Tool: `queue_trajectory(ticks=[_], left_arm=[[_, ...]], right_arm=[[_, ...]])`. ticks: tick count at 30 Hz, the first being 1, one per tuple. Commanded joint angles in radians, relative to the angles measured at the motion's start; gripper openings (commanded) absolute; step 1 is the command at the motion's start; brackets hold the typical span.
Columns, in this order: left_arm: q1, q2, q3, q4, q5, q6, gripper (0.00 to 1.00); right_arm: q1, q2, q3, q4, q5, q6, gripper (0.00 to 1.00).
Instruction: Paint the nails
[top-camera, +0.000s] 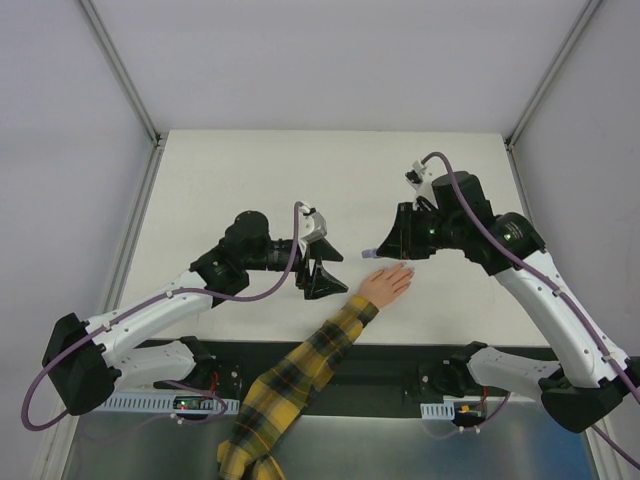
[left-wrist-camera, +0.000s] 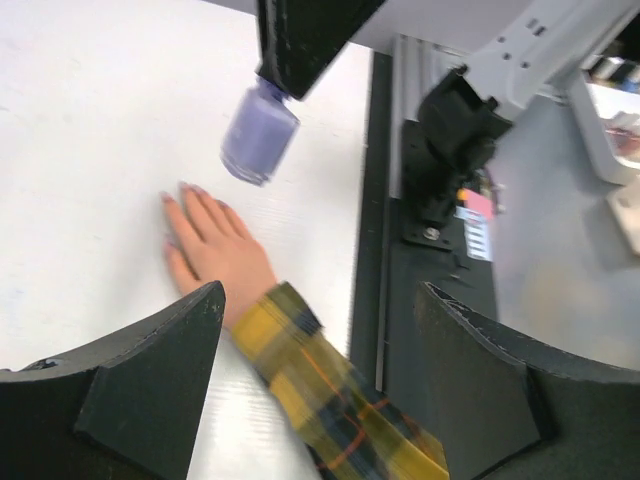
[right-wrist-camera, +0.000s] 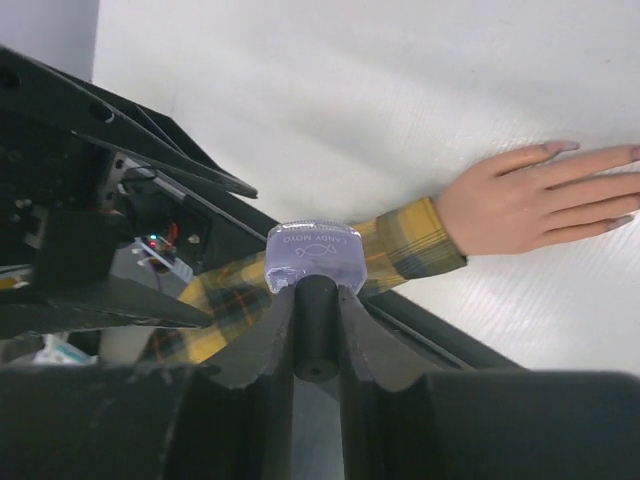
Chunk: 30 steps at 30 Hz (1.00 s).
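Your left tool (top-camera: 325, 276) hangs open and empty above the bench (top-camera: 250, 180). Just right of it, a plaid-sleeved hand (top-camera: 386, 284) lies flat, nails (top-camera: 408, 270) toward the far right corner. Your right tool (top-camera: 392, 244) grips a purple bottle (top-camera: 370, 251) by its dark cap, near those fingertips.

White surface (top-camera: 250, 170), matte, evenly lit. Pale grey walls (top-camera: 300, 60) on three sides, aluminium frame posts (top-camera: 120, 65) at far corners. Black rail (top-camera: 390, 365) along near edge.
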Motion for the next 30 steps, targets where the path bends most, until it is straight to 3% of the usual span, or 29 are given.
queue_trajectory(ticks=[1,7,18,30], left_arm=[[-0.055,-0.042,-0.008,0.093,-0.194,0.204,0.74],[-0.075,-0.018,-0.019,0.150,-0.152,0.327,0.68],[-0.073,0.015,-0.059,0.251,-0.060,0.270,0.44],[-0.075,0.007,-0.073,0.249,-0.055,0.259,0.37]], right_arm=[[0.013,0.010,0.081,-0.072,-0.064,0.181,0.01],[0.036,0.013,0.060,-0.053,-0.121,0.244,0.01],[0.157,0.070,0.064,0.018,-0.049,0.298,0.01],[0.173,0.133,0.094,0.012,-0.035,0.305,0.01]])
